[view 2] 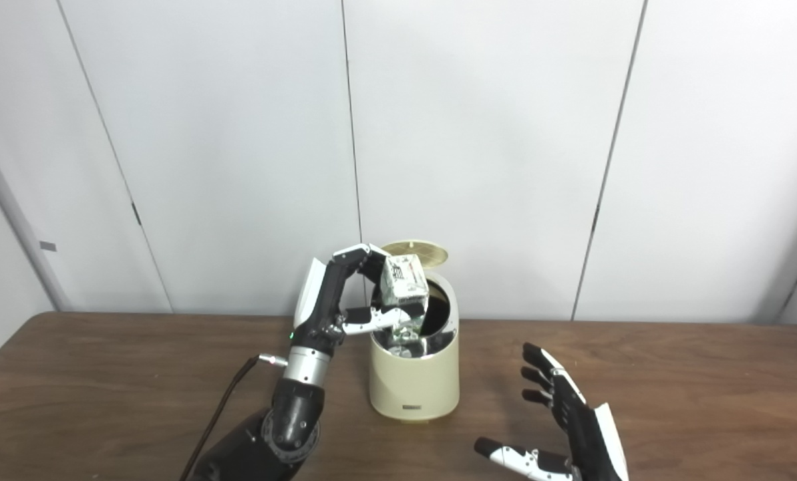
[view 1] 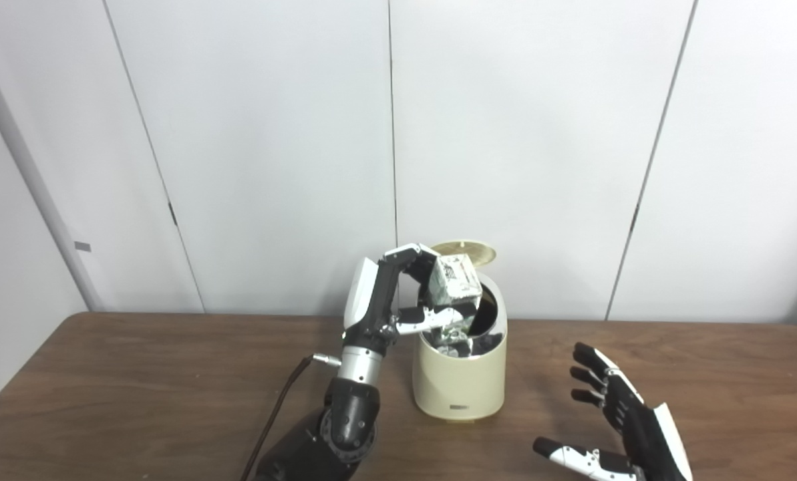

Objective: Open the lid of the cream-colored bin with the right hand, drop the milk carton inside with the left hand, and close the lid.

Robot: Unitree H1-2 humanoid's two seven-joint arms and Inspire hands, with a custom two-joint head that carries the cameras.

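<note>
A white panelled wall (view 1: 505,133) closes the far side of the scene, and a brown wooden worktop (view 1: 104,387) runs across the near side. On the worktop, about the middle, stands the cream bin (view 1: 458,381), upright, with its round lid (view 1: 465,252) raised at the far rim and its dark mouth showing. The left arm comes up from the near edge, just left of the bin, with a thin cable (view 1: 278,407) trailing beside it. The left robot hand (view 1: 398,297) is closed around the carton (view 1: 457,280), fingers over the top and thumb below. The carton is tilted and sits over the bin's mouth, at the left part of the rim; whether it touches the rim cannot be told. The right robot hand (view 2: 562,421) lies low to the near right of the bin, apart from it, holding nothing, its fingers spread and pointing to the far side, thumb stretched out to the left.
</note>
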